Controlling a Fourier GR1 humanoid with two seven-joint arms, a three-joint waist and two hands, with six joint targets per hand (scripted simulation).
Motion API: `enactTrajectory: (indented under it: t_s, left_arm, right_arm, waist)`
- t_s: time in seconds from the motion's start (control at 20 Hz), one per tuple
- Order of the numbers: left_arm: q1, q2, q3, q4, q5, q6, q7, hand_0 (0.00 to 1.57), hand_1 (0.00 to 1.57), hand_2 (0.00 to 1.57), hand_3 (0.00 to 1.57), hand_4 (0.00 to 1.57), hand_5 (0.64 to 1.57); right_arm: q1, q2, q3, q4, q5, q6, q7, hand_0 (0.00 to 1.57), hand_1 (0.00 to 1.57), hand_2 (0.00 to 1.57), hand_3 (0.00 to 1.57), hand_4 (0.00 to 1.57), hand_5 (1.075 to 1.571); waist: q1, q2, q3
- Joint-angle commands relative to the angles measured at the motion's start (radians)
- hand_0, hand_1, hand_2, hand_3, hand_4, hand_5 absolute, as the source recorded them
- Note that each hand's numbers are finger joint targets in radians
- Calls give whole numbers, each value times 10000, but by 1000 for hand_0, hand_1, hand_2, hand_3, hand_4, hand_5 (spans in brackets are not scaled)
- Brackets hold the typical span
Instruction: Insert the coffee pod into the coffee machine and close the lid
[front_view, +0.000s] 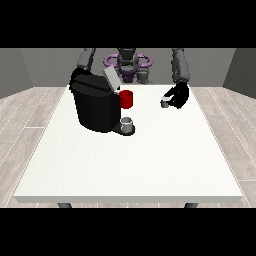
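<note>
no readable text, no labels, no brands, no numbers, no signs on anything in view

Black coffee machine (95, 107), grey lid (110, 77), red part (126, 99); white table (130, 165); black hand (177, 95).

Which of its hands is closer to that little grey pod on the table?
The hand at the view's right, right beside the coffee pod. The other hand is hidden behind the coffee machine.

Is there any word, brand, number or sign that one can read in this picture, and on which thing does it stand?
None can be read. The black coffee machine, its raised lid, the red part, the grey cup and the white table show plain surfaces. The small pod at the hand at the view's right is too small to tell.
</note>
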Motion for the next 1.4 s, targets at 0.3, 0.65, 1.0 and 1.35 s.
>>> enactTrajectory:
  t_s: [0.3, 0.65, 1.0, 1.35]
  left_arm:
    - [-1403, -79, -102, -957, 105, -1531, 454, 1258, 1258, 1321, 1297, 529, 1571]
    - [-2446, 218, 294, -914, 209, -2317, 1287, 1235, 1235, 1323, 1291, 571, 1571]
    - [-3401, 540, 666, -867, 171, -2114, 1321, 1011, 1011, 1199, 1224, 543, 1571]
    - [-5073, 986, 1174, -690, 412, -2681, 2292, 1239, 1239, 1262, 1198, 476, 1571]
  right_arm:
    - [-125, -98, -10, 857, 41, 173, -189, 0, 0, 0, 0, 468, 1571]
    - [-525, -97, 4, 433, -305, 414, 139, 0, 0, 0, 0, 495, 1571]
    - [-399, -29, 406, -31, -26, 416, 159, 0, 0, 0, 0, 508, 1571]
    - [-957, -146, 204, 63, -47, 391, -233, 0, 0, 0, 0, 502, 1571]
  waist:
    - [68, -670, -1]
    - [-388, -554, -1]
    - [-987, -133, -2]
    - [-1467, 602, 2]
